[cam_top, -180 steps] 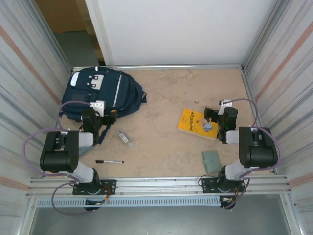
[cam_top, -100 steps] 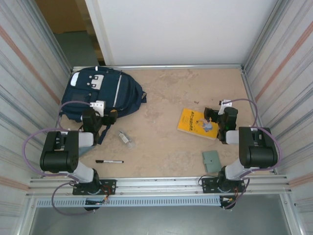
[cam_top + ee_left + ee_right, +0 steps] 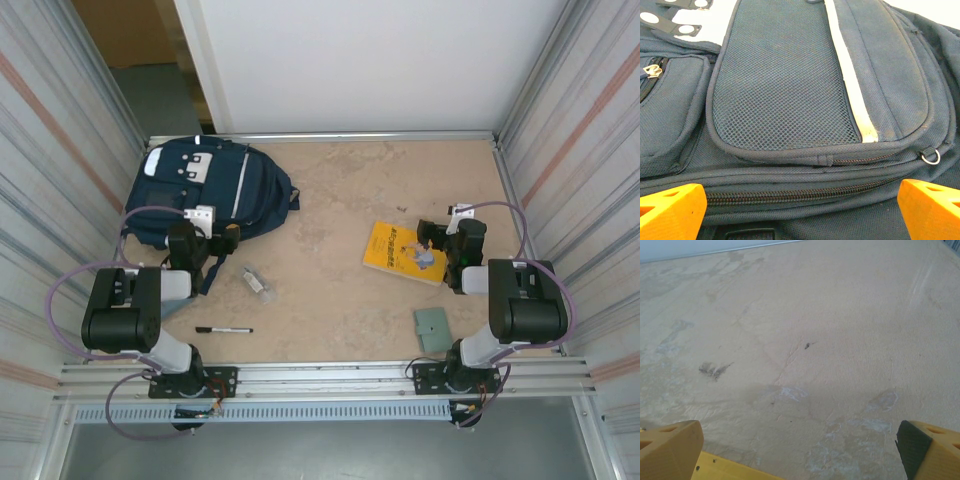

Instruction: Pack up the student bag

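Observation:
The student bag (image 3: 205, 188) is a navy backpack with a white stripe, lying flat at the table's far left. In the left wrist view the student bag (image 3: 790, 90) shows its mesh pocket, and a shut zipper (image 3: 800, 192) runs between my orange fingertips. My left gripper (image 3: 207, 232) is open at the bag's near edge, and the left gripper (image 3: 800, 210) has nothing between its fingers. My right gripper (image 3: 442, 228) hovers open over the right edge of a yellow book (image 3: 403, 252). Below the right gripper (image 3: 800, 452) lies bare table, with the book's corner (image 3: 725, 469) at lower left.
A black pen (image 3: 224, 329) lies near the left arm's base. A small clear object (image 3: 256, 281) rests just right of the left arm. A grey-green flat pouch (image 3: 433, 328) sits by the right arm's base. Corrugated metal walls (image 3: 60, 150) close in both sides.

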Available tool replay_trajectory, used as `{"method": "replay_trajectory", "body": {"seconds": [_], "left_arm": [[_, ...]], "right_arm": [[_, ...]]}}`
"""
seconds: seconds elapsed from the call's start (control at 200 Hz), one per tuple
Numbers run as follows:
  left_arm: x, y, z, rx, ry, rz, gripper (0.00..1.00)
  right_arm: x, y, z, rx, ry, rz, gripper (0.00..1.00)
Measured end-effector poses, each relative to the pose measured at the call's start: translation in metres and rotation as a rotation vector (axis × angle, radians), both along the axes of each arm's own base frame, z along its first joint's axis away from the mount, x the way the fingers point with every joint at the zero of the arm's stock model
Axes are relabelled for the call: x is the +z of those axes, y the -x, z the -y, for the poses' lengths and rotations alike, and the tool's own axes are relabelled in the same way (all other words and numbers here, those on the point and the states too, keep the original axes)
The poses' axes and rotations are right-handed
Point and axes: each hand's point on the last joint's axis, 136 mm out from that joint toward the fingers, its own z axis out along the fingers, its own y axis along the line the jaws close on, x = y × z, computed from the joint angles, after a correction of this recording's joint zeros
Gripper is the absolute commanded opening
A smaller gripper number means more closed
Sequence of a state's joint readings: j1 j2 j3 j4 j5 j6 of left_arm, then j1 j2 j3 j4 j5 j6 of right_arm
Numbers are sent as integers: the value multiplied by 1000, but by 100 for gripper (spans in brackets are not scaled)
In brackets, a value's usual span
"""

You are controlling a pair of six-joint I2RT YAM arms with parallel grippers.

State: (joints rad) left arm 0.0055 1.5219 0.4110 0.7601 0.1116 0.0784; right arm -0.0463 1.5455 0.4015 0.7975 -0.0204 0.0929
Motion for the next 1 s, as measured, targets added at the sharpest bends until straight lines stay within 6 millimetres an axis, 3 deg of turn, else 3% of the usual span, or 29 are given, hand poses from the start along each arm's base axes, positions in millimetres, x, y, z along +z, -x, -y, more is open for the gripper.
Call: {"method": "replay_trajectory", "body": {"seconds": [0.491, 0.586, 0.671, 0.817, 0.902, 0.997], "left_arm": [[2, 2, 4, 3, -17, 15, 99], [9, 14, 16, -3, -54, 21, 99], [36, 21, 29, -4, -92, 41, 99], [111, 30, 63, -18, -133, 131, 99], [137, 42, 83, -60, -107, 122, 99], [141, 50, 85, -35, -13, 42, 99]], "right_arm": [[-1, 4, 0, -2, -2, -30, 99], [19, 11, 5, -43, -19, -41, 99], [61, 14, 8, -81, -51, 25, 99], [123, 29, 10, -138, -142, 109, 99], [135, 43, 3, -140, -198, 113, 99], [129, 56, -21, -96, -242, 75, 99]]}}
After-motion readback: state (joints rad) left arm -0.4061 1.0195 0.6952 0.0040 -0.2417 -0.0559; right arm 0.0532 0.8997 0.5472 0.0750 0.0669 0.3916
